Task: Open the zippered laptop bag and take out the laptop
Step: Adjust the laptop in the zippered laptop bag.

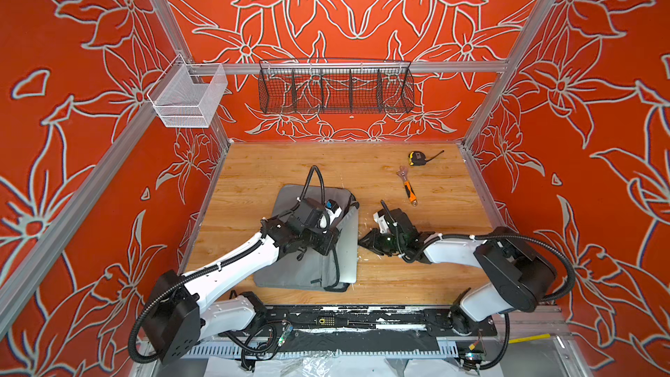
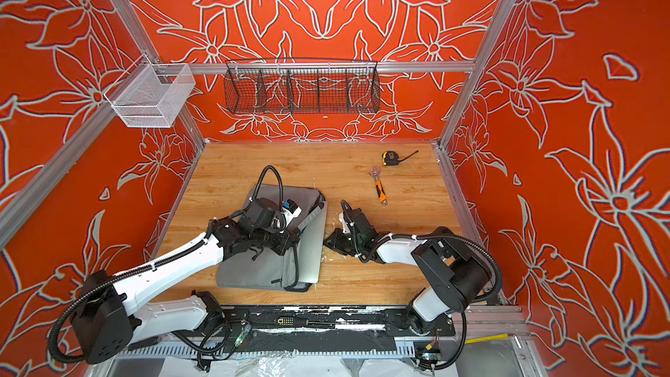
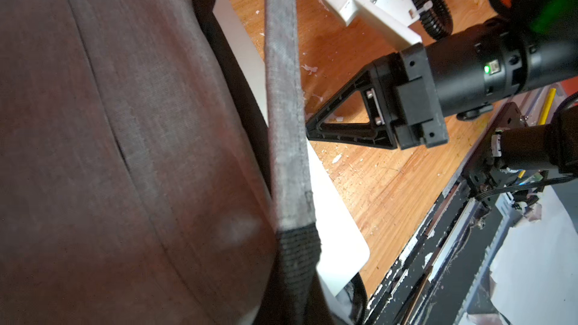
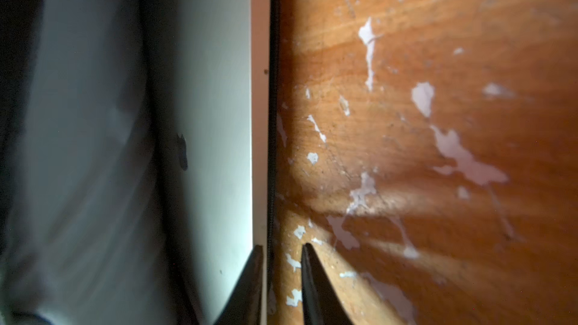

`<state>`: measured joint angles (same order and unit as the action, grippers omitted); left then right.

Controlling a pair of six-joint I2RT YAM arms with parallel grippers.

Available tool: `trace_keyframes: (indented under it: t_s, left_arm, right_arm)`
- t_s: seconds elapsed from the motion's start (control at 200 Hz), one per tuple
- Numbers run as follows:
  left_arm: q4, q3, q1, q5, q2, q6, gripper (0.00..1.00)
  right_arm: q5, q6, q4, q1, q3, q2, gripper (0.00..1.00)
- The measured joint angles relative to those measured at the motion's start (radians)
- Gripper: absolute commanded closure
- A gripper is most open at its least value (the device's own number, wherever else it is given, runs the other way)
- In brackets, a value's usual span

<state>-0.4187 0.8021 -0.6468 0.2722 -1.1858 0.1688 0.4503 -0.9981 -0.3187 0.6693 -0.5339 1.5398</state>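
My right pincer (image 4: 281, 253) is standing slightly apart, straddling the laptop (image 1: 348, 248) edge, gripping nothing. Laptop is sticking partway out of the grey bag (image 1: 290, 273), lying flat on the table (image 1: 272, 172). My left pincer (image 1: 326, 242) is sitting closed over the bag, held thing unclear.

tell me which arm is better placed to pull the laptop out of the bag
Right, likely: its claw is open right at the laptop's exposed edge, which juts from the bag; the left arm reaches over the bag's top.
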Motion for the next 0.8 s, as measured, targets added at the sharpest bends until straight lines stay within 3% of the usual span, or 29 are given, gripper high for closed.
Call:
trace_keyframes:
  t_s: [0.32, 0.465, 0.565, 0.625, 0.801]
  left_arm:
    - [-0.04, 0.035, 0.006, -0.003, 0.013, 0.003, 1.0]
    - [-0.073, 0.066, 0.006, -0.011, 0.029, -0.01, 1.0]
    - [-0.083, 0.074, 0.006, -0.014, 0.041, -0.014, 1.0]
    - [-0.09, 0.076, 0.006, -0.016, 0.048, -0.016, 1.0]
    - [-0.113, 0.085, 0.006, -0.021, 0.059, -0.024, 1.0]
  right_arm:
    - [-0.008, -0.031, -0.082, 0.021, 0.013, 0.002, 0.59]
    - [-0.078, -0.023, -0.005, 0.034, 0.032, -0.15, 0.56]
    - [-0.129, -0.004, 0.054, 0.034, 0.032, -0.282, 0.43]
    - [-0.147, 0.004, 0.069, 0.034, 0.032, -0.327, 0.41]
    - [-0.131, 0.01, 0.066, 0.034, 0.032, -0.245, 0.37]
